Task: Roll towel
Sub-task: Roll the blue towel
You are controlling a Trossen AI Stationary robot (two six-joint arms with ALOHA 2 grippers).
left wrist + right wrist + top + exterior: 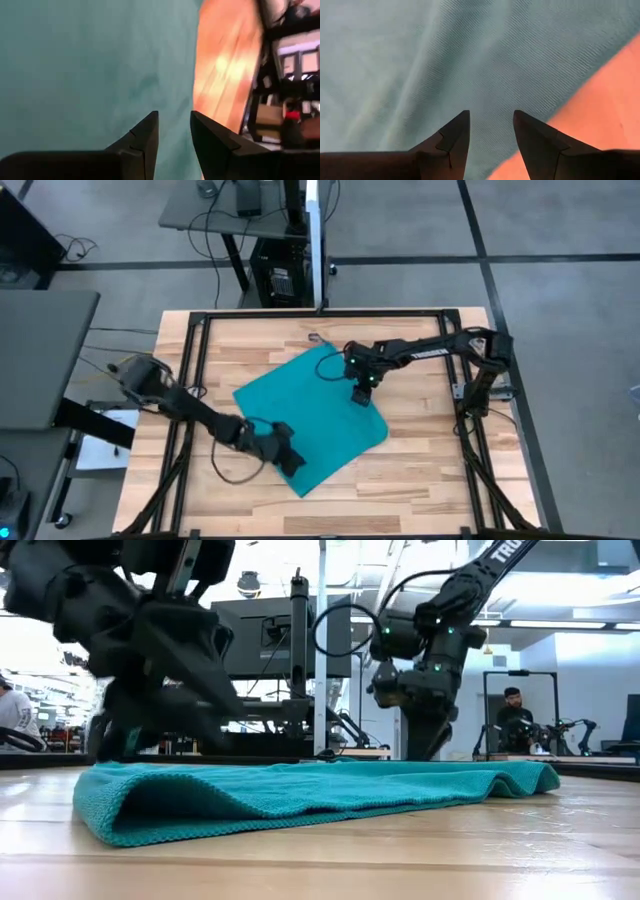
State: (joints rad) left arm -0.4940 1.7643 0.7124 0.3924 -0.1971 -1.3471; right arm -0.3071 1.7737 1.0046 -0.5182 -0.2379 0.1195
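The teal towel (310, 415) lies spread on the wooden table, turned like a diamond. In the low view its near edge (300, 802) is a low folded hump. My left gripper (290, 460) is open over the towel's near corner, and its wrist view shows the fingers (174, 114) above the cloth beside one edge. My right gripper (362, 395) is open over the towel's right side. Its wrist view shows the fingers (491, 112) above the cloth (470, 60), near the edge where bare wood begins.
A black metal frame (196, 360) runs round the table top. Bare wood lies to the right (430, 430) and along the near edge. Desks with monitors stand beyond the far edge. A person (512, 705) sits in the room behind, and another (10, 705) is at the left.
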